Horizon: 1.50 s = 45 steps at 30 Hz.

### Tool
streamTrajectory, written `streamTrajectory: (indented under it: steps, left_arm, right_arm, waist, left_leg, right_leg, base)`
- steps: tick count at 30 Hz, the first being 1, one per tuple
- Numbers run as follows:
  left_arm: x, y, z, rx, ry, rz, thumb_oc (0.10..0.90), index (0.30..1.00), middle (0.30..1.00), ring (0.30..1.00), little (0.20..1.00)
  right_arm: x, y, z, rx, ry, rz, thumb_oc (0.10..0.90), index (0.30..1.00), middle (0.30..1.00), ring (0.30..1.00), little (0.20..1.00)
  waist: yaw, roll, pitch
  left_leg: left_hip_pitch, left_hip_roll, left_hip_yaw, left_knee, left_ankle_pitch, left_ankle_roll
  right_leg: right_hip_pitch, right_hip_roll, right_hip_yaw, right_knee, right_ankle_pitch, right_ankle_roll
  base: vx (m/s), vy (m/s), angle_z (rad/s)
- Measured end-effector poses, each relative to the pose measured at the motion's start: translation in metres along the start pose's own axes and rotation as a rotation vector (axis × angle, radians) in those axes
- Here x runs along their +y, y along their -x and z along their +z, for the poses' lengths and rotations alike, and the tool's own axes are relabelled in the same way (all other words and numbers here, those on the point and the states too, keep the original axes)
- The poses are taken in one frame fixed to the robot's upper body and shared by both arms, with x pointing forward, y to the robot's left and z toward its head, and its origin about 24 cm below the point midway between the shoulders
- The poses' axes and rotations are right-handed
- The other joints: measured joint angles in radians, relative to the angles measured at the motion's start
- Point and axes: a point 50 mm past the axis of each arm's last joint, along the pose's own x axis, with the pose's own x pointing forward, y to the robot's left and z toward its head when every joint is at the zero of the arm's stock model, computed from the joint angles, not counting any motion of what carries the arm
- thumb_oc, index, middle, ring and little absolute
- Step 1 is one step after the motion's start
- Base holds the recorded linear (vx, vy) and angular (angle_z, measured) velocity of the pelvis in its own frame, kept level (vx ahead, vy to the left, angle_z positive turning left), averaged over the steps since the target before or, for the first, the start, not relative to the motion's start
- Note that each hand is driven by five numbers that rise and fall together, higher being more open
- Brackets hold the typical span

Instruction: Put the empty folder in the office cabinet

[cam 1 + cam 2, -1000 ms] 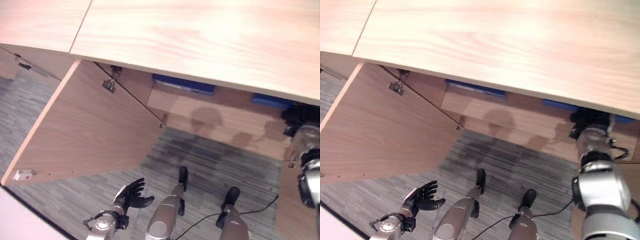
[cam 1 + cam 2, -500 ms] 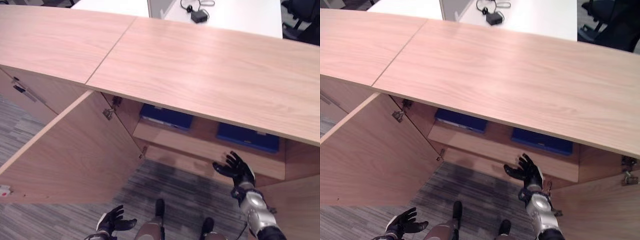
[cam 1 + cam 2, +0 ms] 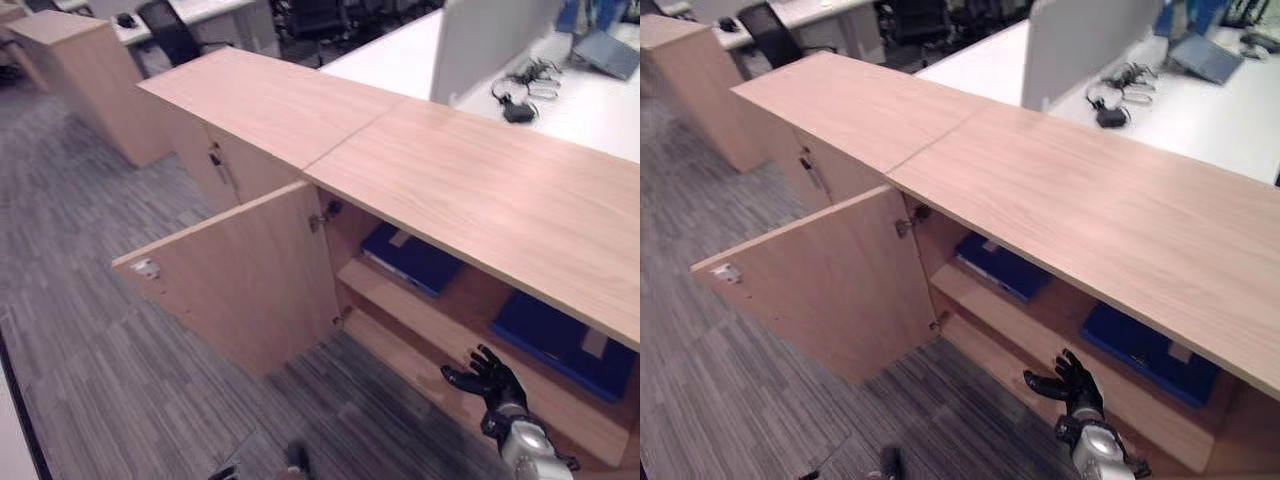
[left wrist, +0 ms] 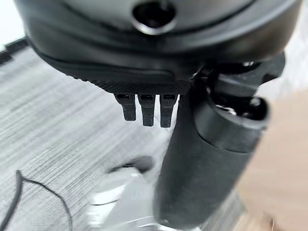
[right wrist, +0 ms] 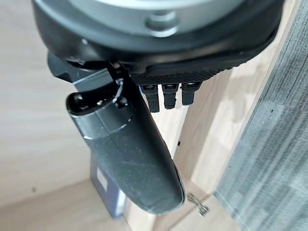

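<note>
Right hand (image 3: pixel 487 376) up at the open cabinet (image 3: pixel 1060 200), fingers spread and holding nothing!

Hovers low in front of the shelf edge (image 3: pixel 420 325), palm turned toward the opening, thumb out to the side. Door (image 3: pixel 245 275) swung wide on the left. Inside, on the shelf: two blue folders lying flat, left folder (image 3: pixel 410 258) near the hinge side, right folder (image 3: pixel 555 335) just above and beyond the fingers, not touching them. Left hand (image 4: pixel 207 159) seen over grey carpet (image 4: pixel 57 130), fingers straight, empty.
</note>
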Motion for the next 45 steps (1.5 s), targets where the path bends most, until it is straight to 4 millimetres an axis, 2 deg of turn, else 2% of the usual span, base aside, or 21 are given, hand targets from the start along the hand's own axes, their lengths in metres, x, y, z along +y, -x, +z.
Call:
streamTrajectory:
  steps: [2,4,5,6,7,9,14,19,22,23,25,26,27,28,31,32,33,37,39,41,45]
  left_arm:
    - [-0.002,-0.001,0.002,-0.003,-0.013,-0.008,0.8,0.9,0.9,0.9,0.9]
    - [-0.004,-0.004,0.014,-0.031,-0.023,-0.01,0.8,0.9,0.9,0.9,0.9]
    - [-0.005,-0.005,0.019,-0.047,-0.023,-0.01,0.8,0.9,0.9,0.9,0.9]
    - [-0.006,-0.007,0.027,-0.065,-0.029,-0.003,0.8,0.9,0.9,0.9,0.9]
    - [-0.004,-0.009,0.039,-0.09,-0.046,0.002,0.8,0.9,0.9,0.9,0.9]
    - [-0.008,-0.01,0.045,-0.112,-0.07,-0.018,0.8,0.9,0.9,0.9,0.9]
    - [-0.005,-0.007,0.033,-0.084,-0.079,-0.014,0.8,0.9,0.9,0.9,0.9]
    - [0.004,-0.007,0.042,-0.113,-0.148,0.002,0.8,0.9,0.9,0.9,0.9]
    - [0.006,-0.007,0.052,-0.137,-0.147,0.008,0.8,0.9,0.9,0.9,0.9]
    - [0.008,-0.008,0.056,-0.148,-0.149,0.015,0.8,0.9,0.9,0.9,0.9]
    - [0.013,-0.008,0.067,-0.181,-0.136,0.041,0.8,0.9,0.9,0.9,0.9]
    - [0.018,-0.008,0.075,-0.204,-0.129,0.06,0.8,0.9,0.9,0.9,0.9]
    - [0.02,-0.007,0.075,-0.205,-0.117,0.07,0.8,0.9,0.9,0.9,0.9]
    - [0.021,-0.007,0.073,-0.199,-0.121,0.072,0.8,0.9,0.9,0.9,0.9]
    - [0.017,-0.007,0.075,-0.211,-0.12,0.059,0.8,0.9,0.9,0.9,0.9]
    - [0.016,-0.007,0.074,-0.213,-0.119,0.056,0.8,0.9,0.9,0.9,0.9]
    - [0.015,-0.007,0.073,-0.211,-0.118,0.054,0.8,0.9,0.9,0.9,0.9]
    - [0.004,-0.008,0.069,-0.207,-0.116,0.023,0.8,0.9,0.9,0.9,0.9]
    - [-0.005,-0.008,0.065,-0.199,-0.102,0.002,0.8,0.9,0.9,0.9,0.9]
    - [-0.011,-0.008,0.063,-0.199,-0.107,-0.017,0.8,0.9,0.9,0.9,0.9]
    - [-0.017,-0.008,0.065,-0.208,-0.1,-0.031,0.8,0.9,0.9,0.9,0.9]
  right_arm:
    - [-0.002,0.004,-0.007,0.025,0.003,0.001,0.8,0.9,0.9,0.9,0.9]
    - [-0.002,0.006,-0.013,0.048,0.0,0.008,0.8,0.9,0.9,0.9,0.9]
    - [-0.001,0.006,-0.015,0.056,0.001,0.016,0.8,0.9,0.9,0.9,0.9]
    - [0.004,0.007,-0.018,0.065,0.006,0.033,0.8,0.9,0.9,0.9,0.9]
    - [0.008,0.008,-0.022,0.078,0.008,0.048,0.8,0.9,0.9,0.9,0.9]
    - [0.015,0.005,-0.018,0.067,-0.011,0.056,0.8,0.9,0.9,0.9,0.9]
    - [0.032,0.002,-0.017,0.062,-0.047,0.083,0.8,0.9,0.9,0.9,0.9]
    - [0.045,0.002,-0.02,0.074,-0.05,0.096,0.8,0.9,0.9,0.9,0.9]
    - [0.046,0.004,-0.026,0.092,-0.045,0.091,0.8,0.9,0.9,0.9,0.9]
    - [0.046,0.004,-0.027,0.099,-0.045,0.092,0.8,0.9,0.9,0.9,0.9]
    - [0.051,0.005,-0.027,0.099,-0.045,0.112,0.8,0.9,0.9,0.9,0.9]
    - [0.054,0.006,-0.029,0.105,-0.041,0.123,0.8,0.9,0.9,0.9,0.9]
    - [0.055,0.006,-0.03,0.109,-0.042,0.125,0.8,0.9,0.9,0.9,0.9]
    - [0.052,0.008,-0.033,0.116,-0.038,0.116,0.8,0.9,0.9,0.9,0.9]
    - [0.048,0.009,-0.035,0.122,-0.038,0.101,0.8,0.9,0.9,0.9,0.9]
    - [0.044,0.011,-0.039,0.137,-0.04,0.089,0.8,0.9,0.9,0.9,0.9]
    - [0.044,0.01,-0.04,0.14,-0.041,0.084,0.8,0.9,0.9,0.9,0.9]
    - [0.028,0.012,-0.044,0.159,-0.027,0.039,0.8,0.9,0.9,0.9,0.9]
    - [0.016,0.013,-0.046,0.169,-0.028,-0.006,0.8,0.9,0.9,0.9,0.9]
    - [0.012,0.012,-0.046,0.169,-0.021,-0.023,0.8,0.9,0.9,0.9,0.9]
    - [0.006,0.011,-0.044,0.168,0.016,-0.031,0.8,0.9,0.9,0.9,0.9]
  waist:
    - [-0.01,0.013,-0.006]
    - [-0.014,0.007,-0.004]
    - [-0.014,0.01,-0.002]
    - [-0.019,0.001,-0.006]
    - [-0.021,-0.027,-0.007]
    - [-0.012,-0.051,-0.015]
    - [-0.012,-0.052,-0.014]
    - [0.006,-0.062,-0.01]
    - [0.008,-0.052,-0.001]
    - [0.011,-0.039,0.008]
    - [-0.002,-0.025,0.029]
    - [-0.008,-0.033,0.038]
    - [-0.013,-0.033,0.038]
    - [-0.014,-0.04,0.039]
    - [-0.021,-0.048,0.039]
    - [-0.025,-0.052,0.038]
    - [-0.031,-0.051,0.038]
    - [-0.045,-0.022,0.042]
    - [-0.061,0.002,0.042]
    - [-0.068,0.016,0.041]
    - [-0.069,0.029,0.038]
  left_leg:
    - [0.057,-0.003,-0.038,-0.02,0.004,0.0]
    - [0.065,-0.04,-0.052,-0.079,-0.009,0.041]
    - [0.065,-0.043,-0.064,-0.102,-0.011,0.049]
    - [0.052,-0.06,-0.093,-0.132,-0.018,0.058]
    - [0.035,-0.097,-0.129,-0.174,-0.007,0.079]
    - [0.033,-0.107,-0.017,-0.18,0.001,0.084]
    - [0.028,-0.178,-0.043,-0.186,-0.005,0.119]
    - [0.025,-0.221,-0.067,-0.186,-0.013,0.169]
    - [0.026,-0.238,-0.077,-0.186,-0.004,0.207]
    - [0.027,-0.235,-0.088,-0.185,-0.007,0.215]
    - [0.023,-0.222,-0.108,-0.185,-0.014,0.229]
    - [0.025,-0.223,-0.105,-0.186,-0.021,0.226]
    - [0.027,-0.222,-0.105,-0.186,-0.021,0.228]
    - [0.035,-0.23,-0.094,-0.186,-0.018,0.22]
    - [0.039,-0.253,-0.092,-0.186,-0.034,0.225]
    - [0.038,-0.254,-0.092,-0.181,-0.026,0.21]
    - [0.037,-0.253,-0.095,-0.182,-0.027,0.209]
    - [0.041,-0.243,-0.097,-0.182,-0.025,0.198]
    - [0.061,-0.235,-0.095,-0.182,-0.035,0.181]
    - [0.073,-0.226,-0.091,-0.183,-0.042,0.171]
    - [0.085,-0.209,-0.068,-0.183,-0.049,0.157]
  right_leg:
    - [-0.009,-0.022,-0.015,0.042,-0.006,0.019]
    - [-0.052,-0.06,-0.012,0.132,-0.017,0.036]
    - [-0.083,-0.07,0.004,0.172,-0.048,0.044]
    - [-0.089,-0.056,0.023,0.141,-0.059,0.056]
    - [-0.078,-0.073,0.034,0.091,-0.017,0.064]
    - [-0.058,-0.104,-0.012,0.037,0.046,0.106]
    - [-0.045,-0.162,-0.032,0.052,0.099,0.08]
    - [-0.087,-0.239,-0.038,0.171,0.144,0.089]
    - [-0.137,-0.282,-0.019,0.286,0.205,0.123]
    - [-0.17,-0.285,0.02,0.318,0.167,0.155]
    - [-0.211,-0.205,0.162,0.318,0.065,0.192]
    - [-0.25,-0.13,0.198,0.304,0.012,0.192]
    - [-0.259,-0.079,0.234,0.277,-0.007,0.188]
    - [-0.272,-0.03,0.212,0.239,-0.01,0.148]
    - [-0.281,-0.006,0.177,0.144,0.034,0.104]
    - [-0.27,0.001,0.176,0.106,0.081,0.106]
    - [-0.254,0.009,0.177,0.076,0.105,0.085]
    - [-0.202,0.042,0.177,-0.015,0.151,0.034]
    - [-0.157,0.059,0.169,-0.081,0.165,0.034]
    - [-0.148,0.069,0.175,-0.074,0.159,0.03]
    - [-0.144,0.085,0.184,-0.082,0.139,0.033]
  base:
    - [-0.08,0.168,0.8]
    - [-0.1,0.202,0.66]
    - [-0.12,0.267,0.58]
    - [-0.05,0.306,1.0]
    - [-0.04,0.419,1.03]
    - [0.02,0.39,0.66]
    - [0.01,0.346,0.29]
    - [-0.01,0.318,0.22]
    - [-0.02,0.23,0.14]
    - [0.01,0.105,0.15]
    - [-0.01,0.079,0.17]
    - [0.07,0.08,0.1]
    - [0.12,0.019,0.02]
    - [0.1,0.001,-0.08]
    - [0.01,-0.02,-0.04]
    - [-0.02,-0.036,0.03]
    - [0.05,-0.045,0.04]
    - [0.08,-0.072,0.02]
    - [0.1,-0.141,-0.01]
    - [0.1,-0.161,-0.08]
    - [0.08,-0.144,-0.16]
